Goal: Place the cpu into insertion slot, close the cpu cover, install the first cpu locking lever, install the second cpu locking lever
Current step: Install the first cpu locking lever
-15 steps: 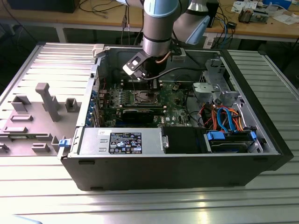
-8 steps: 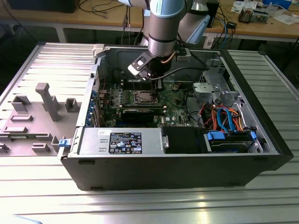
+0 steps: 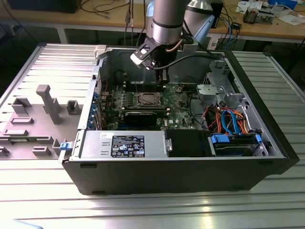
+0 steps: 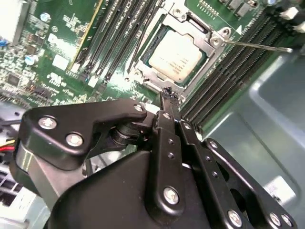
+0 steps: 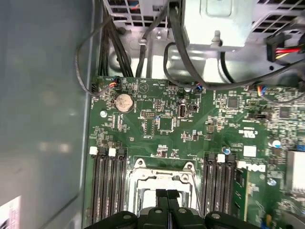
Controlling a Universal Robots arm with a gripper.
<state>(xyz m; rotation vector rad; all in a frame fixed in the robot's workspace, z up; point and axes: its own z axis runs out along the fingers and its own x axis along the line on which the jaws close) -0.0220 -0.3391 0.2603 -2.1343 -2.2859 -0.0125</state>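
Observation:
The cpu lies flat in the insertion slot on the green board, its dull silver top showing through the window of the cpu cover, which lies down over it. A thin metal locking lever juts from one socket corner out over the memory slots. My gripper hovers just above the socket's edge, shut, with nothing between its fingertips. In the exterior view the gripper hangs inside the open computer case, slightly behind the socket.
Long black memory slots flank the socket on both sides. A long black card lies in front of it. The case's grey wall, the cable bundle and the drive cage are nearby. A grey fixture stands outside on the exterior view's left.

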